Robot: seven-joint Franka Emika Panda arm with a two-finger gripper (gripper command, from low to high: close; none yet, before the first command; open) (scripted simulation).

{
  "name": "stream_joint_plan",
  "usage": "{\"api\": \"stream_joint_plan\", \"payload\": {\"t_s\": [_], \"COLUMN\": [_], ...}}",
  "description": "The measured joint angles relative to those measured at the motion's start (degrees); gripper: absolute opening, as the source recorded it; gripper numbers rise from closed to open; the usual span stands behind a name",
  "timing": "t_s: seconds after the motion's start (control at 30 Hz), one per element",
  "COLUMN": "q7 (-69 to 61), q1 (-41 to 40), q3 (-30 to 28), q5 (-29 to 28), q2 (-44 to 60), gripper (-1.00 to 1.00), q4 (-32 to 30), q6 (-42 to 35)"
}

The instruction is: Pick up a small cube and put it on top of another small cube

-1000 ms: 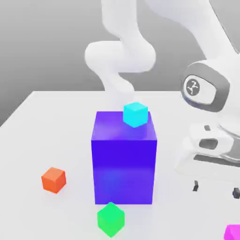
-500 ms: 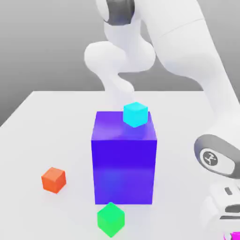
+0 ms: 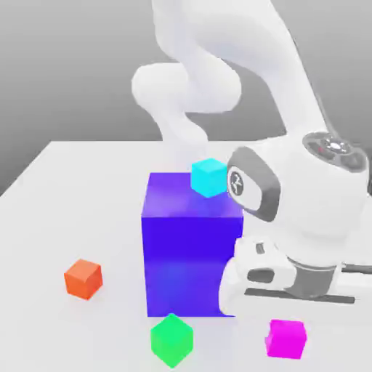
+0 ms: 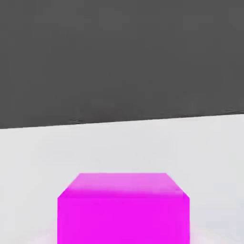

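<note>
A small magenta cube [image 3: 285, 338] hangs directly under my hand at the exterior view's lower right, and my gripper [image 3: 286, 323] is shut on it. The hand view has the same magenta cube [image 4: 123, 209] close up, with white table and dark background beyond it. A small cyan cube [image 3: 209, 176] rests on the top of the tall blue block [image 3: 185, 254], near its far right corner. A small green cube [image 3: 172, 339] lies on the table in front of the blue block. Off to the exterior view's left sits a small orange cube [image 3: 83, 278].
The tall blue block stands just left of my hand, almost touching the hand's white body [image 3: 290, 218]. The white table [image 3: 65, 189] stretches left and back. My arm's base column [image 3: 182, 102] rises behind the blue block.
My hand dropped low at the right, then came up and leftward beside the blue block. The magenta cube travelled left with it from the bottom right corner. The other cubes stayed put.
</note>
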Motion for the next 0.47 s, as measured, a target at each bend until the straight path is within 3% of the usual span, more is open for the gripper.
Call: {"api": "stream_joint_plan", "payload": {"t_s": [0.2,0.37,0.4,0.47], "q7": [-13.73,-9.89,-9.23,-9.23], "q1": [-9.36,-7.6,-7.15,-7.14], "q3": [-1.96,-6.47,-7.13,-7.13], "q5": [11.97,5.75,4.84,4.84], "q2": [-10.28,-2.43,-1.39,-1.39], "gripper": [-1.0,-1.0,1.0,1.0], "q4": [-9.88,-10.48,-10.42,-10.42], "q6": [3.46,11.79,12.72,12.73]}}
